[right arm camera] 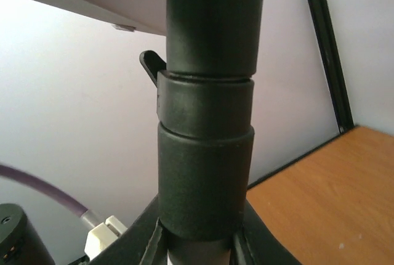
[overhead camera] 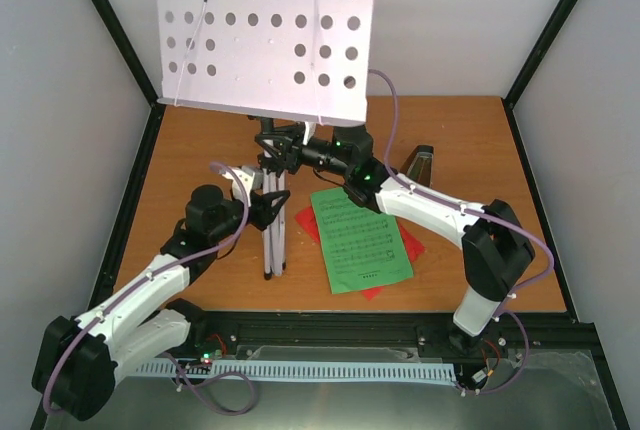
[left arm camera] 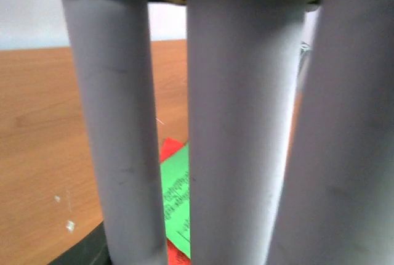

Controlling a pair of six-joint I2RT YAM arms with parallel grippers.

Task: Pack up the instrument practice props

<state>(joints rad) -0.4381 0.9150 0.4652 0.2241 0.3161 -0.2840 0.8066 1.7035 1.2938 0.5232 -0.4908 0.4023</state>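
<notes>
centre of brown wooden table (overhead camera: 190, 150), pale perforated-desk music stand with thin silver tripod legs (overhead camera: 265, 25) stands upright, legs folded together; right gripper (overhead camera: 288, 153) clamped on its black collar (right arm camera: 206, 154); left gripper (overhead camera: 272, 202) at the legs, can't tell its opening; green music sheet (overhead camera: 362, 242) lies over red sheet (overhead camera: 306, 222) just beside

White-shelled left arm (overhead camera: 130, 300) and right arm (overhead camera: 430, 208), black joints, purple cables (overhead camera: 397, 130), green lights (overhead camera: 362, 178).
</notes>
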